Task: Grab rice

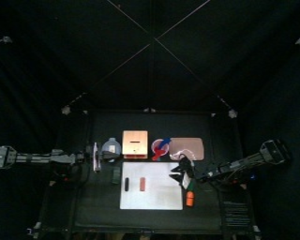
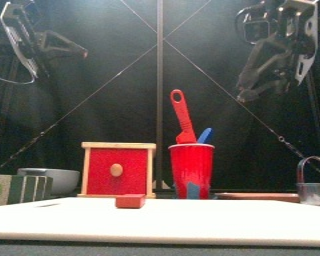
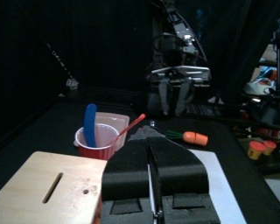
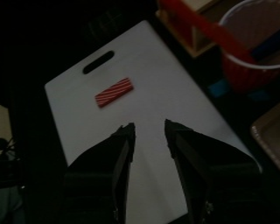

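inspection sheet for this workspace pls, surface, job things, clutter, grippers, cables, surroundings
surface: black table with a white cutting board lying flat on it
job's things: no rice that I can pick out; a small red-and-white piece lies on the board, what it is I cannot tell
clutter: red cup holding a red utensil and a blue utensil; wooden box with a red front; orange piece beside the board; grey bowl at the left and clear container with a handle at the right
grippers: left gripper shut, empty, raised near the left edge of the table; right gripper open, empty, above the board
cables: loops hanging along both arms in the front view
surroundings: black curtains; cluttered room visible past them
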Action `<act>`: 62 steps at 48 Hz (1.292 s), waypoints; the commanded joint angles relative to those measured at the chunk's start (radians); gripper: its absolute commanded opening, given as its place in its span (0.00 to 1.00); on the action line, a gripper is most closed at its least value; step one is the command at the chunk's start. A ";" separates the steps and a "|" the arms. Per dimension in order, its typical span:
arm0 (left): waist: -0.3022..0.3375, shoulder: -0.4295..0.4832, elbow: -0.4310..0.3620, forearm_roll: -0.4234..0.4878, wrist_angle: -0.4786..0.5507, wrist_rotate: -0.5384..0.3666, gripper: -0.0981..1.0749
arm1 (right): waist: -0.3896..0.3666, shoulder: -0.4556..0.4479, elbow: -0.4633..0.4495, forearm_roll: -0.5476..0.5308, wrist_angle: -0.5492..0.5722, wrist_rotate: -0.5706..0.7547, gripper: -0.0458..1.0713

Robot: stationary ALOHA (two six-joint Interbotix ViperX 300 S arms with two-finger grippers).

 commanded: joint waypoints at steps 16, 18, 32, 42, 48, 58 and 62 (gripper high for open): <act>0.000 0.017 -0.037 -0.029 -0.009 -0.003 0.17 | -0.121 -0.092 0.044 -0.172 -0.103 -0.003 0.69; 0.000 0.017 -0.034 -0.031 -0.009 -0.003 0.17 | -0.123 -0.092 0.048 -0.172 -0.103 -0.003 0.69; -0.002 0.018 -0.026 -0.074 -0.005 -0.003 0.17 | -0.141 -0.095 0.051 -0.175 -0.101 -0.006 0.69; 0.011 0.018 -0.025 -0.074 0.002 0.002 0.18 | -0.163 -0.095 0.057 -0.161 -0.086 -0.057 0.69; 0.020 0.018 -0.031 -0.074 0.000 0.002 0.27 | -0.167 -0.095 0.054 -0.161 -0.086 -0.072 0.69; 0.041 0.020 -0.064 -0.083 0.035 0.000 0.56 | -0.179 -0.095 0.057 -0.161 -0.086 -0.074 0.69; 0.054 0.029 -0.097 -0.107 0.094 -0.002 0.68 | -0.181 -0.095 0.057 -0.161 -0.086 -0.074 0.69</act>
